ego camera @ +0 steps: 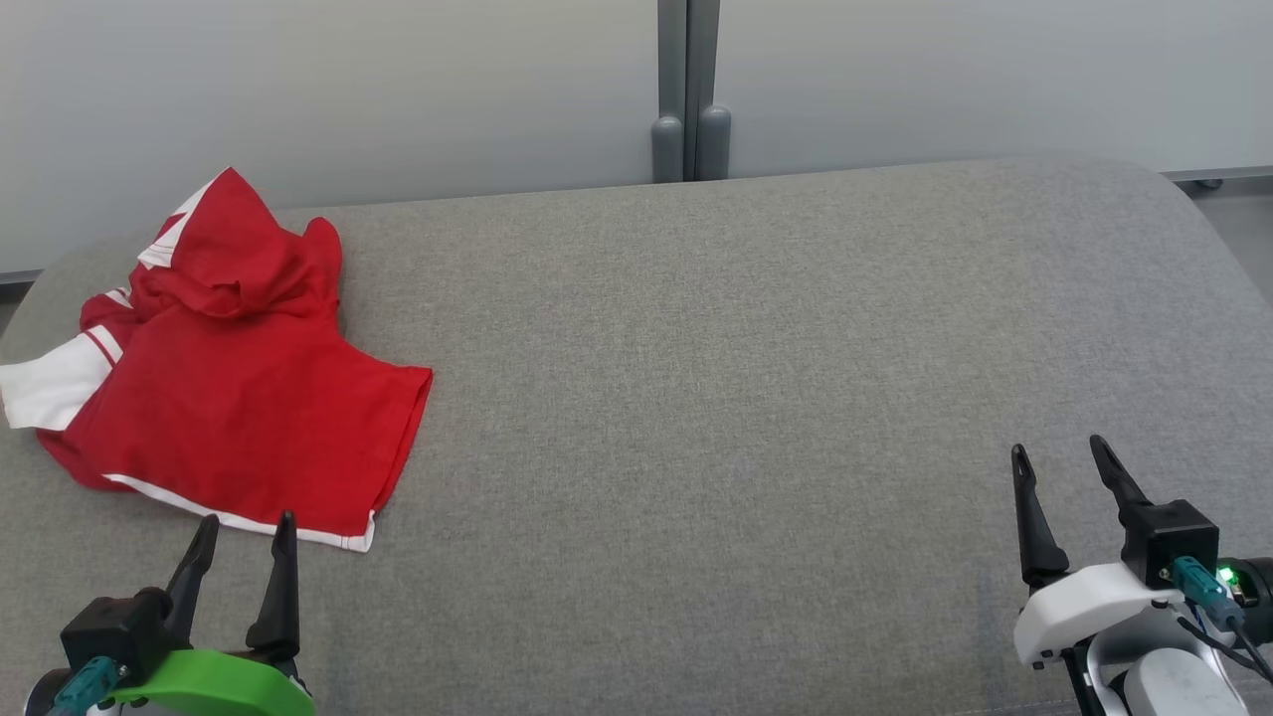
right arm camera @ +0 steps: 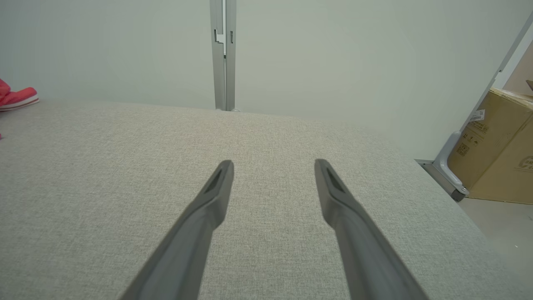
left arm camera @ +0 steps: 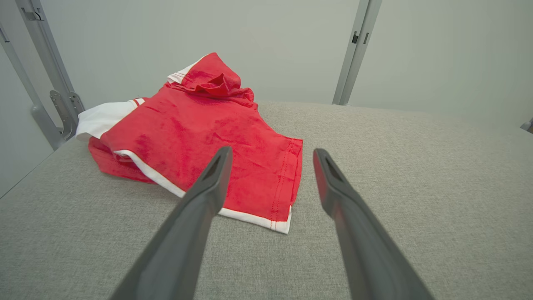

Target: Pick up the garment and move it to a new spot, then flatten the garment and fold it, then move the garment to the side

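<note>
In the right wrist view the red garment (right arm camera: 16,98) is cut off by the left edge, and the cardboard box (right arm camera: 499,154) by the right; its label print is too small to read.

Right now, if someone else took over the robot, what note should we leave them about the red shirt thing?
Left gripper: open, holding nothing, by the near hem of the red fabric garment with white trim.
Right gripper: open, holding nothing, over bare cloth on the right.
Garment: rumpled at the left end of the grey fabric-covered surface, its far part heaped up.
Done: nothing that shows; it is not lifted yet.
To do: pick it up, move it, flatten it, fold it, set it aside.
</note>
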Controlling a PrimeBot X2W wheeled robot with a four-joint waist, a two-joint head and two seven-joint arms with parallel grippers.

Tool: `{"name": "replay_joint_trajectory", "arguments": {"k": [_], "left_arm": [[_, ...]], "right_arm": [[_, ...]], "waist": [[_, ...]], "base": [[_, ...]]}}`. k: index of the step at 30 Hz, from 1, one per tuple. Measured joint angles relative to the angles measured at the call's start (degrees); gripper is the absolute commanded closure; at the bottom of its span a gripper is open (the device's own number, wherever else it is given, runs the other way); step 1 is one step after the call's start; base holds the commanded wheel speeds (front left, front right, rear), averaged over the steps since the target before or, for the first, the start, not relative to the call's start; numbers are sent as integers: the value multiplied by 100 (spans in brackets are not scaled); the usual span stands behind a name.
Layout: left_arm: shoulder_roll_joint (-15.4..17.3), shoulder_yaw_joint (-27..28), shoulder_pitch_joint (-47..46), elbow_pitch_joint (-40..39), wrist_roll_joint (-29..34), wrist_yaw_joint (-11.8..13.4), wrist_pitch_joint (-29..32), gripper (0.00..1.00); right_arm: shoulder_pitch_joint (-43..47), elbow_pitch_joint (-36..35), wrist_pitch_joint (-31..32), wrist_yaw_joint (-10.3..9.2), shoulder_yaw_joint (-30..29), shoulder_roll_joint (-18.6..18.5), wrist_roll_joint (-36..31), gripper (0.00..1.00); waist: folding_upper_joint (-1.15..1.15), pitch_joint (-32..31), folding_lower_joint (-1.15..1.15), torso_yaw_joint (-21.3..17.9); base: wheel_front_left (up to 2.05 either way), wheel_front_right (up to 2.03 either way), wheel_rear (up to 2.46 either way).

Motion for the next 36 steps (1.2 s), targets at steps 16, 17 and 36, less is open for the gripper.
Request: {"name": "replay_joint_trajectory", "arguments": {"k": [16, 17, 36], "left_arm": [[-15, -52, 1, 138, 53, -3, 0, 0], [-18, -36, 2, 152, 53, -7, 0, 0], [-7, 460, 274, 218, 53, -33, 0, 0]], "right_arm": [[1, -107, 0, 141, 90, 42, -63, 0], [-5, -107, 0, 174, 118, 42, -73, 0], [-135, 54, -1, 421, 416, 278, -159, 0]], "waist": [[0, 0, 0, 379], [0, -2, 0, 438], [0, -218, 0, 1747]], "base": [[0, 0, 0], [0, 0, 0], [0, 0, 0]]}}
